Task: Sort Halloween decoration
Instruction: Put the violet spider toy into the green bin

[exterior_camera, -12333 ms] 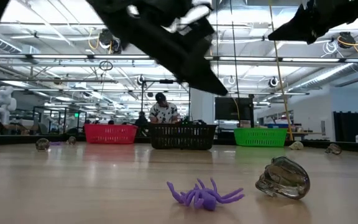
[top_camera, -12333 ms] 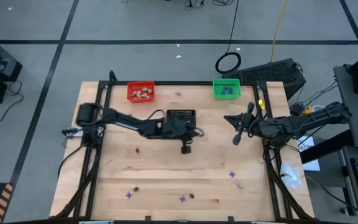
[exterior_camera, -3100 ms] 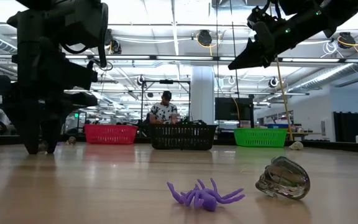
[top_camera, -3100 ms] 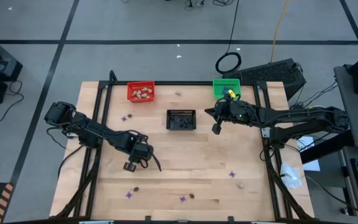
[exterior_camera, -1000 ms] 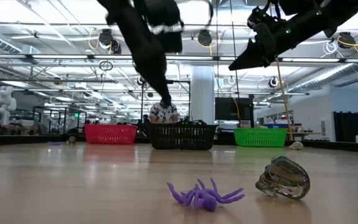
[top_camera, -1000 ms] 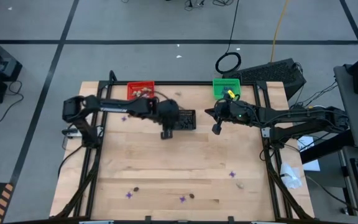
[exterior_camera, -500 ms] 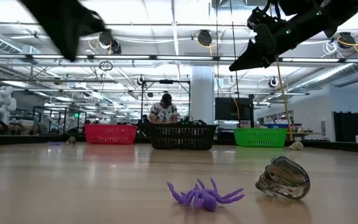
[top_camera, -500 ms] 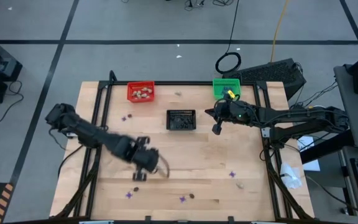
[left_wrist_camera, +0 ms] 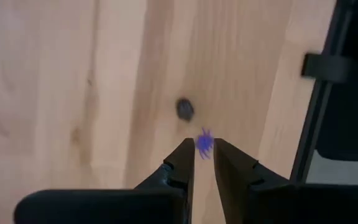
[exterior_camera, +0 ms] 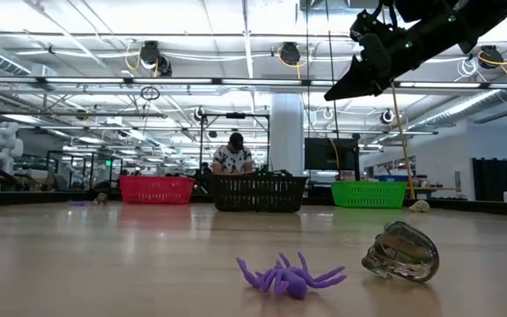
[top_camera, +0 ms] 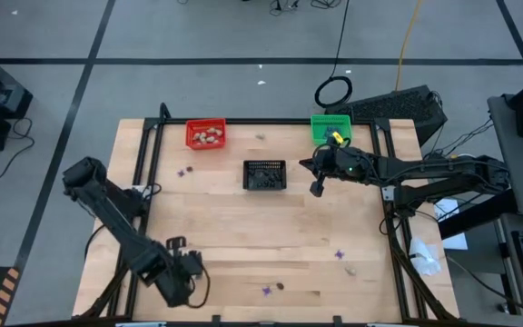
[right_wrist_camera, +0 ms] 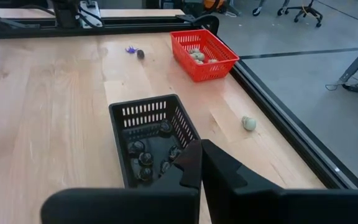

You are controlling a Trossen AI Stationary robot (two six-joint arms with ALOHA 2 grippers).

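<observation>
Spider [left_wrist_camera: 204,142], purple and tiny, lay on the table well below the tips of the left gripper [left_wrist_camera: 204,149], whose jaws stood slightly apart with the trinket in line with the gap, though they did not pinch it; a dark bit [left_wrist_camera: 184,109] lay just beyond on the wood. The right gripper [top_camera: 316,188] hung with jaws together just beside the black basket [top_camera: 264,174], well apart from all that. The table [top_camera: 271,232] was pale planks carrying red [top_camera: 205,135] and green [top_camera: 330,128] baskets along its far edge, and behind it a person [exterior_camera: 233,157] sat in a bright workshop.
</observation>
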